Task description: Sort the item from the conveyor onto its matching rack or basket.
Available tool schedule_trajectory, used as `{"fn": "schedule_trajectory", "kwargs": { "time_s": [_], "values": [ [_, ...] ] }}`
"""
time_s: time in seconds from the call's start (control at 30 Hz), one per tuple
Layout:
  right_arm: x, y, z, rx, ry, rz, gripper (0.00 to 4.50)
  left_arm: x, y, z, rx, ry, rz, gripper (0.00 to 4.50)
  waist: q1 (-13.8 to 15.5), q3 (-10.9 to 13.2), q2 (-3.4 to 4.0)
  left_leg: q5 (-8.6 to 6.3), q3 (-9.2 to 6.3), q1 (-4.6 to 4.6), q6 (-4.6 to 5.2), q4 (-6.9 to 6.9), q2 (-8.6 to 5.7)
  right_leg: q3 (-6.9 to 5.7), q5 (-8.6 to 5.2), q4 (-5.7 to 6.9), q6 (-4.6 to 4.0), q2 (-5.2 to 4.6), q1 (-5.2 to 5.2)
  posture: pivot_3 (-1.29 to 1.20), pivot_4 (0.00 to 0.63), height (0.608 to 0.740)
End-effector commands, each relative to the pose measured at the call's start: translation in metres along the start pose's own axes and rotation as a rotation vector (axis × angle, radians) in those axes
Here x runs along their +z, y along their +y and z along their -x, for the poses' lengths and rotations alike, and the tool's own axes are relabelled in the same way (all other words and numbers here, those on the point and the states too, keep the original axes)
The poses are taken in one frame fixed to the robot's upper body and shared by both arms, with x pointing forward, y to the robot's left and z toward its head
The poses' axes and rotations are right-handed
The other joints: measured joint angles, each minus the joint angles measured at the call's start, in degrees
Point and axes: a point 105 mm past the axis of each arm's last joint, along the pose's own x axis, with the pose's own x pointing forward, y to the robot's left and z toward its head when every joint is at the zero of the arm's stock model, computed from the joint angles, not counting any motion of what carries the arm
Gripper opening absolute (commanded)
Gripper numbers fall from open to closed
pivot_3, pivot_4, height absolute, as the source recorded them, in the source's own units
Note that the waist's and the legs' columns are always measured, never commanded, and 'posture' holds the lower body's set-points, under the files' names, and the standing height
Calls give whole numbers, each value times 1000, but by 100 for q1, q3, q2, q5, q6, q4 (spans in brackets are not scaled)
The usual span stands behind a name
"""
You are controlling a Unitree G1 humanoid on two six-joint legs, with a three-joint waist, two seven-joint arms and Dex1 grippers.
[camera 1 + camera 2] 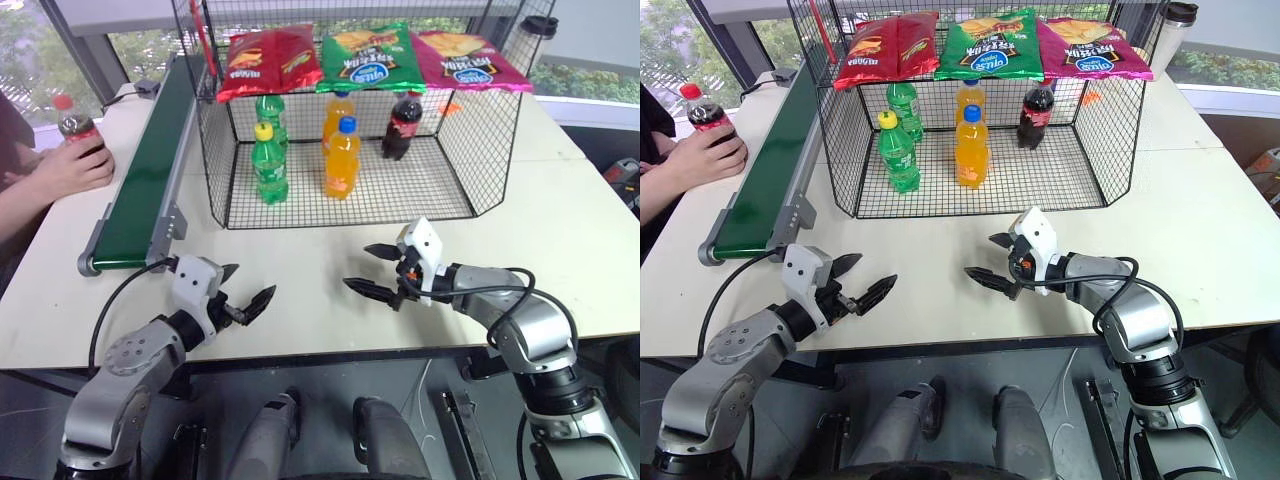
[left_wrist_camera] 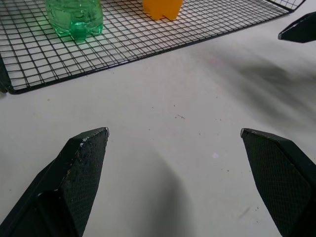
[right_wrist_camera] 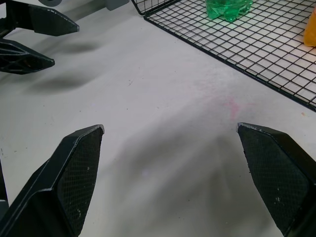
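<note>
The desk [image 1: 560,230] is a wide, pale and matte surface with small specks and a faint pink stain near the cage edge. Behind it, large windows show green trees outside.

The fingers of the left gripper [image 1: 247,290] are spread wide over bare desk and pinch nothing. The fingers of the right gripper [image 1: 372,270] are also spread wide and empty, and they point toward the left ones.

Beyond both pairs of fingers stands the black wire cage [image 1: 455,150], with green bottles [image 1: 268,165], orange bottles [image 1: 342,160] and one cola bottle [image 1: 402,125] on its floor and three snack bags [image 1: 372,60] on its top. The conveyor [image 1: 150,170] runs along the cage side, outward of the left fingers.

The small cola bottle [image 1: 76,125] with the red cap is far outward of the left fingers, past the conveyor, and a person's hand [image 1: 70,168] holds it upright on the desk.
</note>
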Motion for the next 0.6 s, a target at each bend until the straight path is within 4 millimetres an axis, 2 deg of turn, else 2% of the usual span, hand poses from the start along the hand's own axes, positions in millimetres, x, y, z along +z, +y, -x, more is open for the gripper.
{"fn": "schedule_trajectory", "kwargs": {
  "time_s": [0.03,0.6],
  "values": [
    [14,3,4,8,-45,37,4457,12,-2,1,-7,-61,-8,4500,0,0,0,0,0,0,0,0,0,0,0,0,0,0,0,0,150,738],
    [15,5,6,17,-46,42,4457,15,2,-5,11,-68,-26,4500,2,0,0,-1,2,0,1,0,0,-1,0,-1,0,0,0,0,150,738]
  ]
}}
